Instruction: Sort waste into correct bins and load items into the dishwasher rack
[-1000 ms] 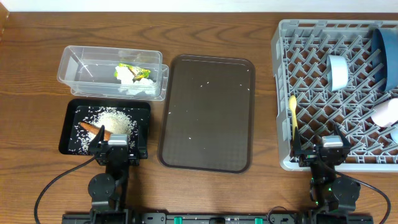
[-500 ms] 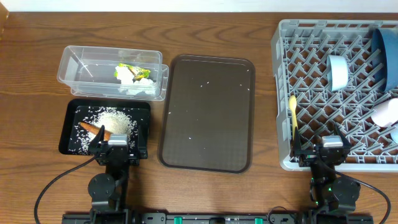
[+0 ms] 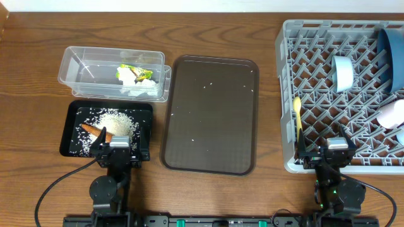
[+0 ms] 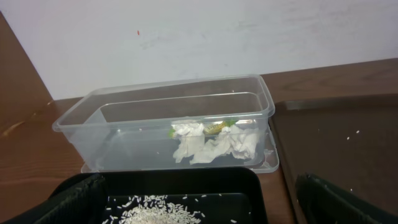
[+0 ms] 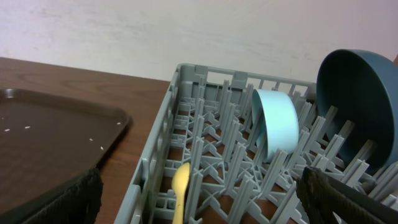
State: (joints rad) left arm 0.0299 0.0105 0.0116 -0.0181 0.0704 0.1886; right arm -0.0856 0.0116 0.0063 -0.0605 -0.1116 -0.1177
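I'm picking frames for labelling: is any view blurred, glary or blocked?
Overhead: sharp, evenly lit, faint glints on the clear tub. Left wrist: tub crisp, dark blurred fingers fill the bottom corners. Right wrist: rack sharp, spoon slightly soft, corners likewise dark.

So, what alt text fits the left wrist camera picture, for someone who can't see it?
A clear tub on a wooden table holds crumpled white and yellow-green wrappers. In front sits a black tray of rice; a dark brown tray lies to the right.
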